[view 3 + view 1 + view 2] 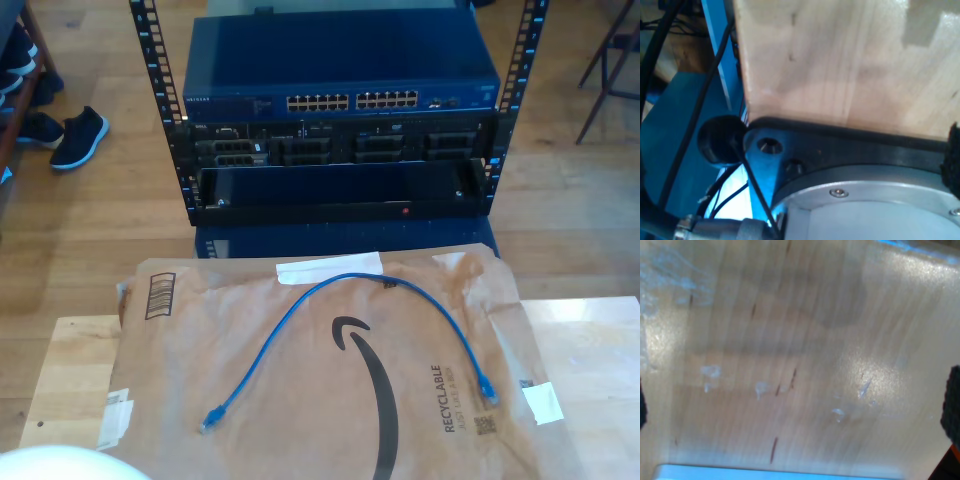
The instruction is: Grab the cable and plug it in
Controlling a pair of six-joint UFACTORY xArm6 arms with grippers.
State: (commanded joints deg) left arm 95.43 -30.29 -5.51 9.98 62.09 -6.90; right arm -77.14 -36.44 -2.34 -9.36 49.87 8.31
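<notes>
The cable (345,279) is thin and bright blue. It lies in an arch on a brown paper mailer (300,420) in the exterior view, with one plug (211,421) toward that view's left and the other plug (489,394) toward its right. Behind the table stands a rack with a blue network switch (340,85) and its rows of ports (350,101). My second gripper (797,410) hangs open over bare wood, a dark fingertip (952,400) at each side. My first gripper (800,165) shows one dark fingertip (953,157) far out to the side, above a table edge and a round silver arm base (865,200).
The mailer covers most of the wooden table (70,370). Black cables (695,115) and a blue frame (720,50) hang beside the table edge. Shoes (78,137) sit on the floor at the exterior view's left, and a white rounded shape (50,465) is at its lower left.
</notes>
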